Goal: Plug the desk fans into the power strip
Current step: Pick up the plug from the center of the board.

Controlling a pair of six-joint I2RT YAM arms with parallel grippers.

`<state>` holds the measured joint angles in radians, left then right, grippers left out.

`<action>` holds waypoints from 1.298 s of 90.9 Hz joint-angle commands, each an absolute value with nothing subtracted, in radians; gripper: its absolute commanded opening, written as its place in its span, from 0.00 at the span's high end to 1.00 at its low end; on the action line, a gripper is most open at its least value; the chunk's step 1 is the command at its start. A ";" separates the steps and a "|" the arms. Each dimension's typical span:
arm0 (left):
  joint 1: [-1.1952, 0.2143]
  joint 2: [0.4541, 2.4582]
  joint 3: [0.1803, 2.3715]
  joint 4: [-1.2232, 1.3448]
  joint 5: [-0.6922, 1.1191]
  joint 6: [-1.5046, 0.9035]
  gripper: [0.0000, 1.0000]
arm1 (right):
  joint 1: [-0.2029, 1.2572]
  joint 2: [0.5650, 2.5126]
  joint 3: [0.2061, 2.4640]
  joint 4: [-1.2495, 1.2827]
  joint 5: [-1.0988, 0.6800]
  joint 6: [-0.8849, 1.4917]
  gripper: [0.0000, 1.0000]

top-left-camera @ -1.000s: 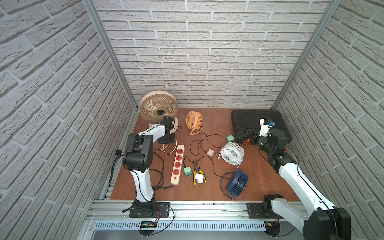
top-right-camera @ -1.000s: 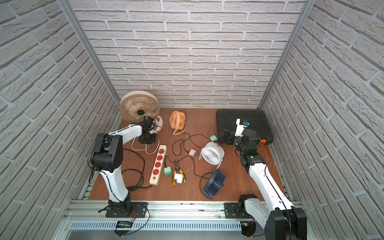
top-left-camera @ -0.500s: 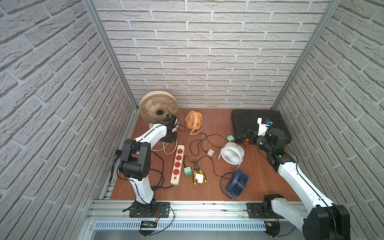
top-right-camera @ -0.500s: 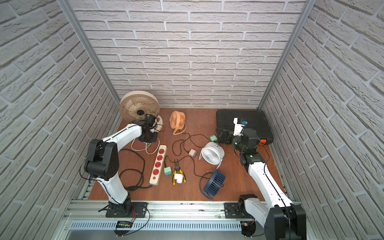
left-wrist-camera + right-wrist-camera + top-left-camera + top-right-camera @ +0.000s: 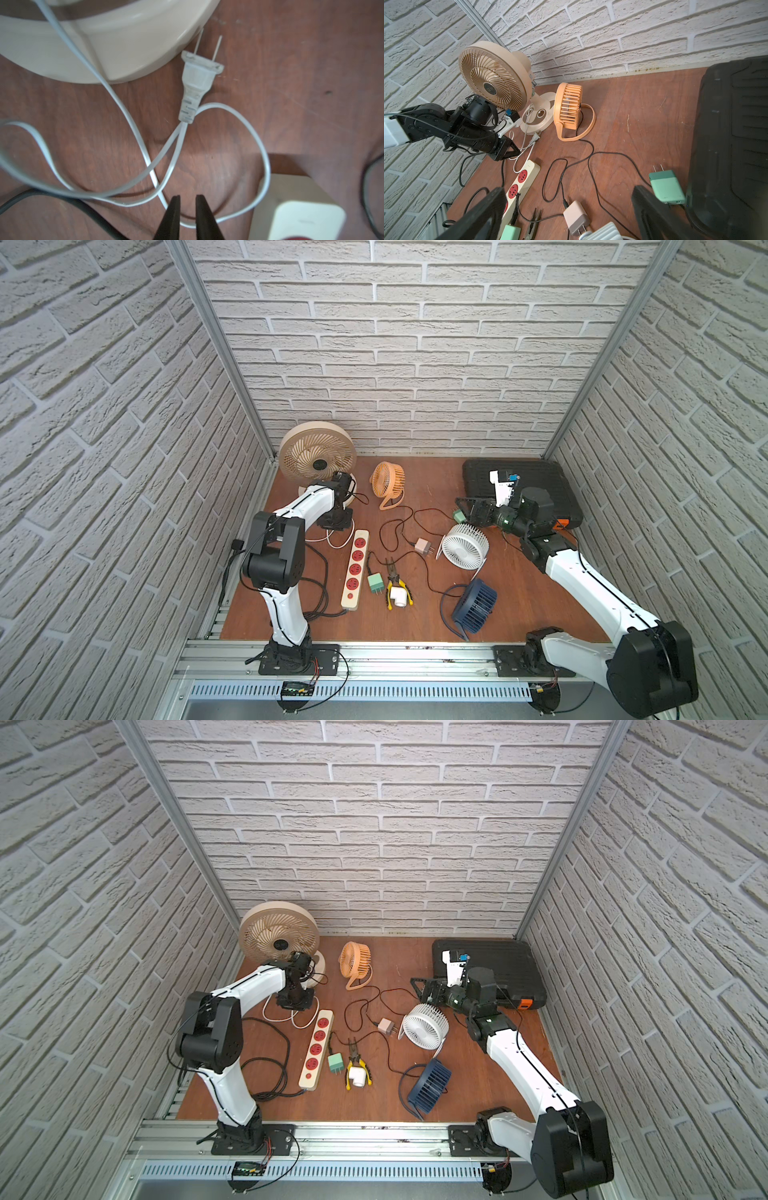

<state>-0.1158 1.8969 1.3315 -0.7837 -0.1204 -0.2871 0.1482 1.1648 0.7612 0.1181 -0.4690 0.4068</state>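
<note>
The desk fan (image 5: 318,452) is the large beige one at the back left, seen in both top views (image 5: 279,934) and in the right wrist view (image 5: 492,83). Its white two-prong plug (image 5: 196,76) lies loose on the table beside the fan's base (image 5: 104,41), with the white cord (image 5: 257,141) looping around it. The cream power strip (image 5: 356,568) with red sockets lies just in front. My left gripper (image 5: 188,199) points down over the cord loop, its jaws a narrow gap apart with nothing between them. My right gripper (image 5: 568,190) hovers wide open near the black case, holding nothing.
A small orange fan (image 5: 388,483), a white fan (image 5: 464,546) and a blue fan (image 5: 474,605) stand mid-table amid black cords. A pink adapter (image 5: 423,546), a green adapter (image 5: 376,584) and yellow pliers (image 5: 397,585) lie beside the strip. The black case (image 5: 519,485) fills the back right.
My left gripper's jaws have parted slightly from shut, and the left arm has shifted a little by the fan's base. The right arm has moved further left.
</note>
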 commanded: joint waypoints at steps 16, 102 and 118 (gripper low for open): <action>-0.089 1.947 1.394 -0.789 -0.121 -0.260 0.76 | 0.154 1.171 0.786 0.124 -0.480 0.380 0.01; -0.178 1.890 1.434 -0.900 -0.232 -0.269 1.00 | 0.223 1.172 0.812 0.113 -0.490 0.334 0.01; -0.213 1.744 1.468 -1.034 -0.168 -0.292 1.00 | 0.333 1.166 0.814 0.141 -0.423 0.242 0.01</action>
<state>-0.2031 1.8534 1.4261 -0.9085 -0.1970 -0.2668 0.2741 1.1713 0.7994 0.0921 -0.4637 0.3248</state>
